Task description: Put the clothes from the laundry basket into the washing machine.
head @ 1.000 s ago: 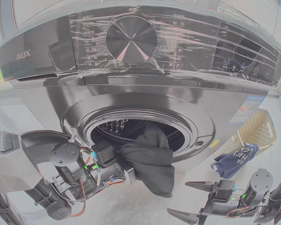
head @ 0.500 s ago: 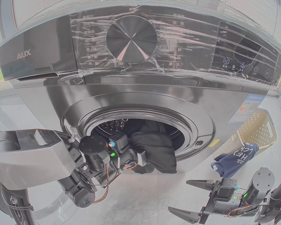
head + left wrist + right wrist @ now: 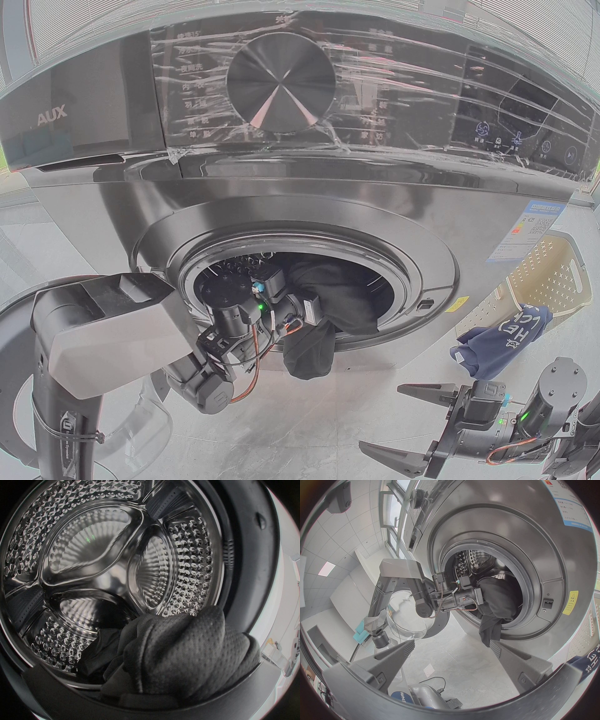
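**A:** How far along is the load?

**B:** Partway, I'd judge. The dark garment [image 3: 334, 290] lies across the opening of the washing machine [image 3: 406, 206]. Most of it is inside the drum [image 3: 93, 558], with one fold hanging out over the lip.

**A:** Is the left gripper [image 3: 310, 310] holding it?

**B:** It's buried in the cloth at the opening. Whether it grips, I cannot tell.

**A:** And the right gripper [image 3: 379, 420]?

**B:** Low, well apart from the opening, fingers [image 3: 422, 394] spread wide, holding nothing.

**A:** What's left?

**B:** Push that fold in. Then fetch the navy garment [image 3: 500, 344] draped over the rim of the laundry basket [image 3: 553, 275].
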Tool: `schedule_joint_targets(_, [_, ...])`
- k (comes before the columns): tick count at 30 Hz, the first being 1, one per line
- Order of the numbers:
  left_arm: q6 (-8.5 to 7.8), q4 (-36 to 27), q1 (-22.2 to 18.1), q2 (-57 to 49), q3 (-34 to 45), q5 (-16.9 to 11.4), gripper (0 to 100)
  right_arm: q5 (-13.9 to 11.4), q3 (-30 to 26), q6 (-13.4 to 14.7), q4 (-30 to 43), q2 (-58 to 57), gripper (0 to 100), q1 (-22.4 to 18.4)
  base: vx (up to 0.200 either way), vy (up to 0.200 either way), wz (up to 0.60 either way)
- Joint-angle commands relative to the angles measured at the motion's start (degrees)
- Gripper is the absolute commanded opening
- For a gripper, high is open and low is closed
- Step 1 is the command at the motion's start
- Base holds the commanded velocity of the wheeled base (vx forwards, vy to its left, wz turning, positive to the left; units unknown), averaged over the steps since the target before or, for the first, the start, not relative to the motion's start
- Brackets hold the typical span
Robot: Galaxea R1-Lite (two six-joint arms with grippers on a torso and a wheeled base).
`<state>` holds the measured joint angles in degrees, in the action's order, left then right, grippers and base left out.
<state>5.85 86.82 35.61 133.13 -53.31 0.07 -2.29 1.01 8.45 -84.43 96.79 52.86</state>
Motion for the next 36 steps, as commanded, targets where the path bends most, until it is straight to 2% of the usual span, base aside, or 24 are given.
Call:
schedule_joint_targets(1, [0.65,-3.3,-1.2,3.6,-7.5,1.6,0,0.1,-1.0,0.0,0.0,0.1,100,0.1,0.000,0.000,0.00])
schedule_joint_targets(8, [0.74,-7.9,-2.1,5.7,-14.7,2.7,0,0.2,-0.9,0.0,0.0,0.1,100,0.3,0.000,0.000,0.00])
schedule_joint_targets(9, [1.27,-9.8,-2.2,6.8,-18.1,4.1,0,0.2,-1.0,0.0,0.0,0.2,100,0.4,0.000,0.000,0.00])
schedule_joint_targets(12, [2.23,-11.9,-2.6,8.4,-23.1,5.9,0,0.3,-0.9,0.0,0.0,0.2,100,0.6,0.000,0.000,0.00])
schedule_joint_targets(18, [2.23,-16.7,-4.0,10.6,-32.5,7.7,0,0.4,-0.8,0.0,0.0,0.2,100,0.6,0.000,0.000,0.00])
schedule_joint_targets(20, [2.23,-19.3,-5.0,11.9,-37.9,9.2,0,0.4,-0.9,0.0,0.0,0.2,100,0.4,0.000,0.000,0.00])
schedule_joint_targets(29, [2.23,-21.2,-5.6,12.1,-38.9,9.2,0,0.4,-0.8,-0.2,0.0,0.2,100,0.1,0.000,0.000,0.00])
schedule_joint_targets(30, [2.32,-21.2,-5.6,12.0,-38.4,9.2,100,0.4,-0.8,-0.1,0.0,0.2,100,0.1,0.000,0.000,0.00])
schedule_joint_targets(36, [3.82,-21.7,-4.2,9.0,-31.9,9.3,100,0.3,-1.0,-0.1,0.0,0.2,100,0.1,0.000,0.000,0.00])
